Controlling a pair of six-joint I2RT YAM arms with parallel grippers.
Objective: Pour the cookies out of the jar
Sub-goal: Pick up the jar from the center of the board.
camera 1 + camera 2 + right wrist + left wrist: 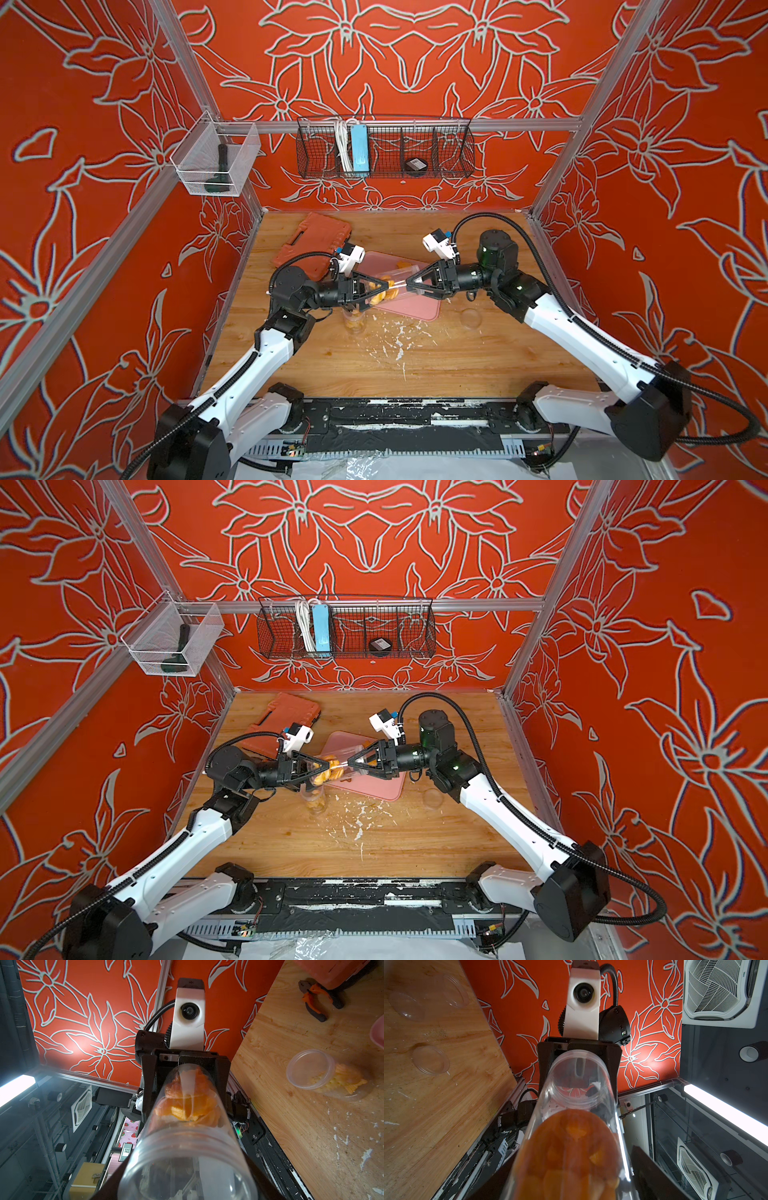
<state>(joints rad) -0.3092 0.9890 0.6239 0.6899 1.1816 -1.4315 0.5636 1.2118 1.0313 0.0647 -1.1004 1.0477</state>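
Observation:
A clear jar (398, 282) hangs level above the pink tray (419, 309), held between both arms. The yellow-orange cookies (384, 293) are heaped in its closed end. My left gripper (390, 285) is round that end, its fingers (652, 1169) close against the sides, with the cookies (571, 1157) filling the left wrist view. My right gripper (409, 282) is shut on the open mouth end (187, 1167). From there the cookies (189, 1103) sit at the far end. One cookie (403, 264) lies on the tray.
A second clear tub (355, 322) holding yellow biscuits stands on the table under my left arm. A clear lid (471, 319) lies right of the tray. An orange tool case (311, 243) and pliers (320, 999) lie at the back left. White flecks (399, 345) dot the wood.

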